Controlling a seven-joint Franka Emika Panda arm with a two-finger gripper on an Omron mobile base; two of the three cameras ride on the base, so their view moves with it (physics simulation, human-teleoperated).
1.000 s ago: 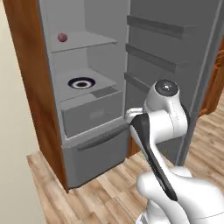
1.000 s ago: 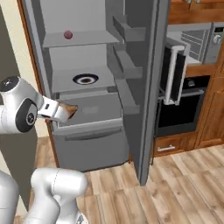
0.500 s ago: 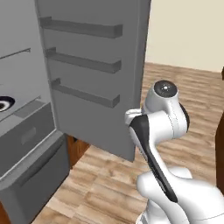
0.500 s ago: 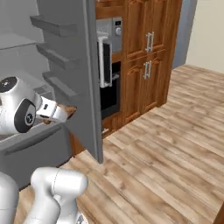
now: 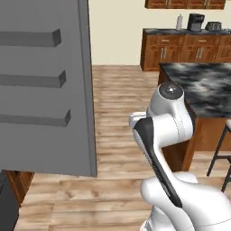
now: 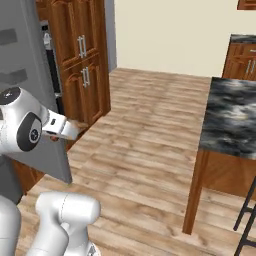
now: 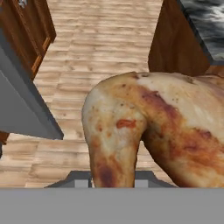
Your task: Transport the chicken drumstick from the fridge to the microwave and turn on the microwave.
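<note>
One chicken drumstick (image 7: 153, 131) looms before fingers (image 7: 81, 181).

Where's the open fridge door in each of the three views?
Left base view: fridge door takes the left side, its shelf bars facing the camera.
Right base view: door along the left edge.
Hand view: door is the grey slab at left, beside the chicken drumstick.
Shared landmark: dark marble counter, right side in all three.
</note>
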